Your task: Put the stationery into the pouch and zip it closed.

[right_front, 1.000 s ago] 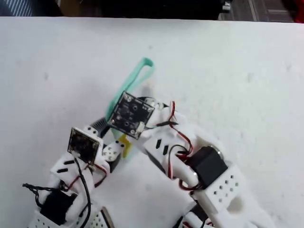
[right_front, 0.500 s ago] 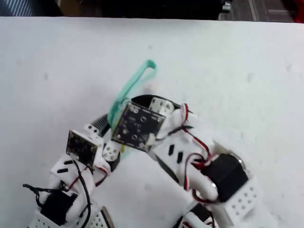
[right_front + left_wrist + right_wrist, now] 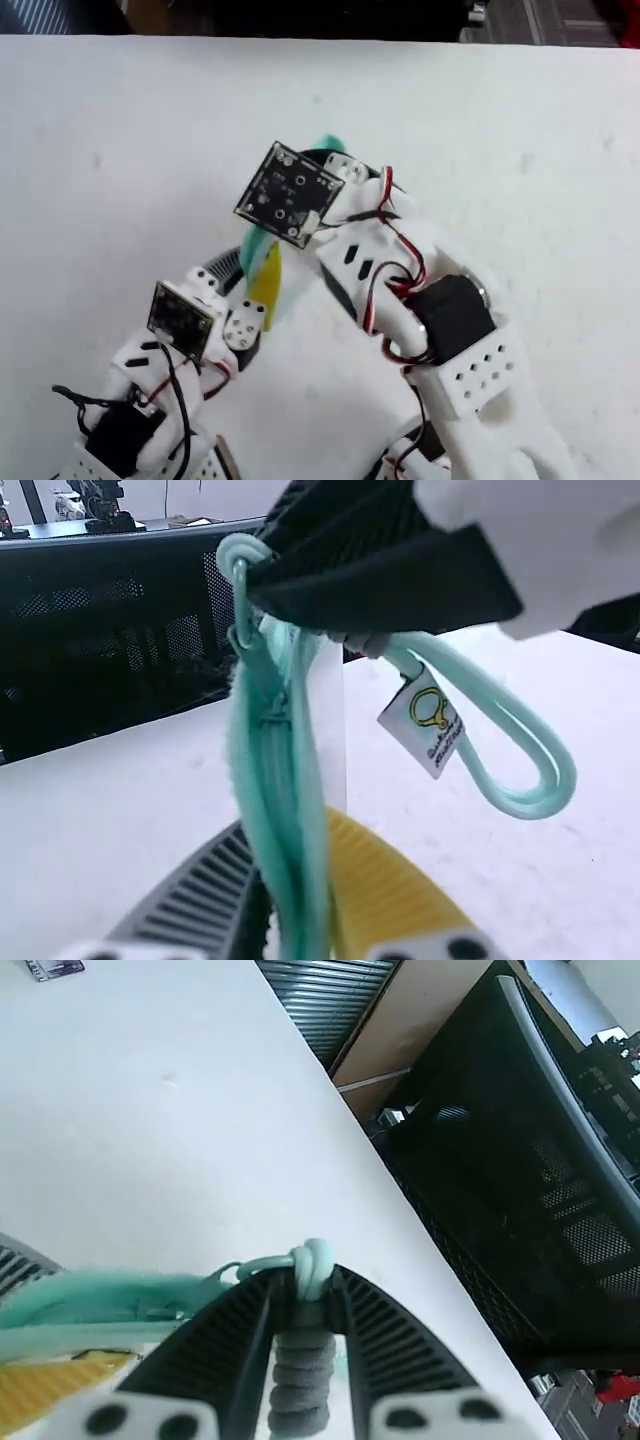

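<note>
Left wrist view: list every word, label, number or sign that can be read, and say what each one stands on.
On the white tag hanging by the teal loop of the pouch: a yellow emblem with a line of small dark print under it, too small and blurred to read.
No other writing, number or sign can be read here.

White table (image 3: 520, 120); black mesh rack (image 3: 520, 1180) beyond its edge; brown board (image 3: 430, 1030) beside slatted shutter (image 3: 325, 995).

Teal pouch (image 3: 266, 280), yellow side, standing on edge.
</note>
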You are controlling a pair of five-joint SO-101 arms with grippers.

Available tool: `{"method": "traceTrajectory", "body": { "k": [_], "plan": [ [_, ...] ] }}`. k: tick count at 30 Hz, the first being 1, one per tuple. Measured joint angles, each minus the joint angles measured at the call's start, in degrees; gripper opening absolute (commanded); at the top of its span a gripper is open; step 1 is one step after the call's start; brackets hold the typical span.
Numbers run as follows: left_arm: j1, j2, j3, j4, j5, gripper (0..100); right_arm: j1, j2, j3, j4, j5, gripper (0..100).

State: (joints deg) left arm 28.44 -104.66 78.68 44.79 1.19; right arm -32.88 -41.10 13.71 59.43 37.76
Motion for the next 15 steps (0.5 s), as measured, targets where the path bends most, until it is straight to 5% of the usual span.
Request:
{"method": "traceTrajectory", "body": {
  "k": [15],
  "plan": [
    [0.26, 0.7, 0.0, -0.53, -1.41, 2, 8.53, 1.93, 0.09, -2.02, 0.53, 1.6]
  ]
}}
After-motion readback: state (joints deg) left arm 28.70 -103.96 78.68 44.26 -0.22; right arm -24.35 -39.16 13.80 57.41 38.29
